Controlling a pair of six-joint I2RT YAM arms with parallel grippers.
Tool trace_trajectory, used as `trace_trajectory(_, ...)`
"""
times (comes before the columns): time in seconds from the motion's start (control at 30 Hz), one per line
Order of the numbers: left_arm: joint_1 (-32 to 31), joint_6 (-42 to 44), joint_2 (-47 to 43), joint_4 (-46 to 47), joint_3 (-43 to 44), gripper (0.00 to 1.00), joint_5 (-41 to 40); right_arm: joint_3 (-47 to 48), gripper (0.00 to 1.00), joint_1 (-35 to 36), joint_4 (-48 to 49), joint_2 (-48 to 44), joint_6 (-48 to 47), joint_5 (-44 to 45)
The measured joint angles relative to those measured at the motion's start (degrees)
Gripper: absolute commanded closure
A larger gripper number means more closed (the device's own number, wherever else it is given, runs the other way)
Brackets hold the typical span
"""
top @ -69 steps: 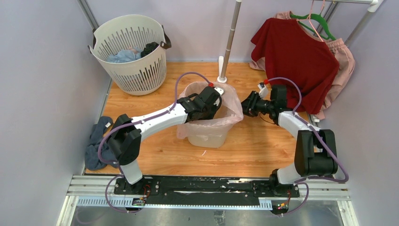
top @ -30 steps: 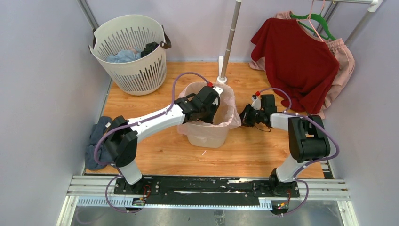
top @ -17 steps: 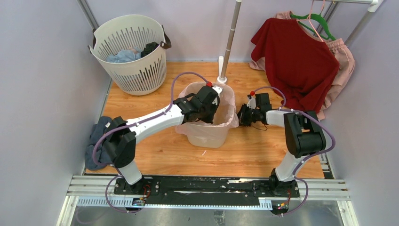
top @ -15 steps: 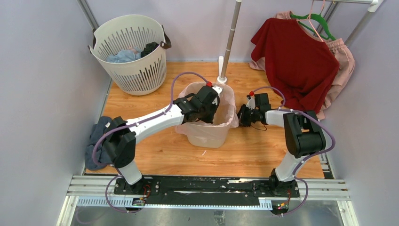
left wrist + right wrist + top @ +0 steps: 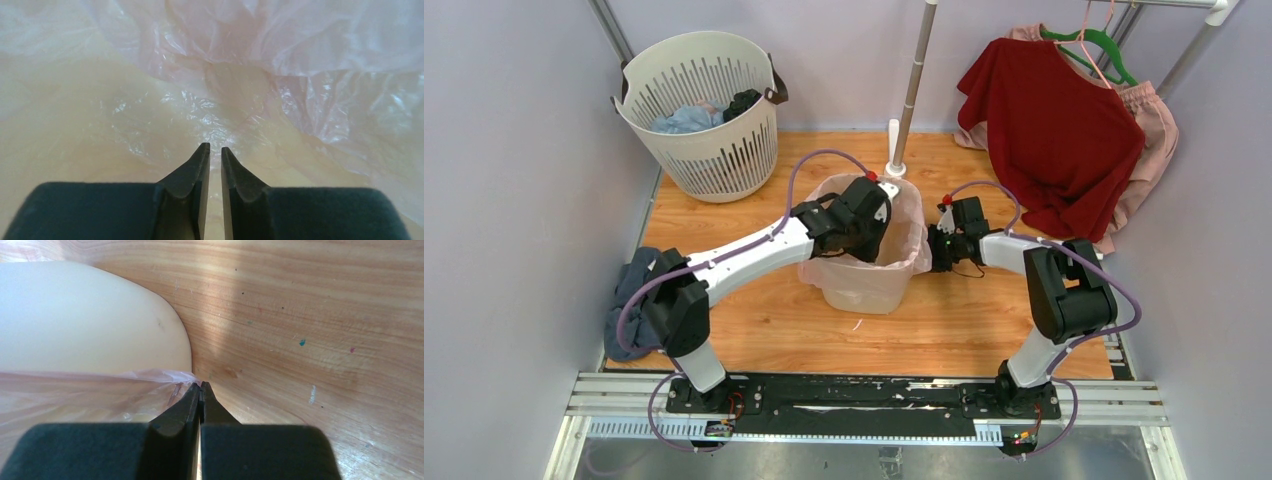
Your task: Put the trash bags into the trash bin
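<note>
My left gripper (image 5: 210,147) has its jaws barely parted, just a slit between the tips and nothing in them. It sits down inside the trash bin (image 5: 865,288), nose toward the crinkled pink film of the trash bag (image 5: 295,45) lining the walls, placed there to seat the liner against the inside, I reckon. My right gripper (image 5: 200,385) has its tips closed together, outside the bin at its right rim. The bag's hem runs right up into them, so it looks pinched, which pins the overhang so the liner can't get dragged in. The bag is in the bin, mouth folded over the rim where I can see. The bin stands upright on the wooden table (image 5: 310,300).
</note>
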Motion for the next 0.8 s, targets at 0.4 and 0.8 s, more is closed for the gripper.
trace_trajectory(0.4, 0.0, 7.6, 3.3, -15.1, 13.5, 0.89, 4.1, 0.6, 1.00, 1.2, -1.3, -0.2, -0.2, 1.0)
trace_trajectory(0.8, 0.0, 13.0, 14.7, -23.8, 17.0, 0.96, 5.4, 0.6, 1.00, 1.8, -1.3, -0.3, -0.3, 1.0)
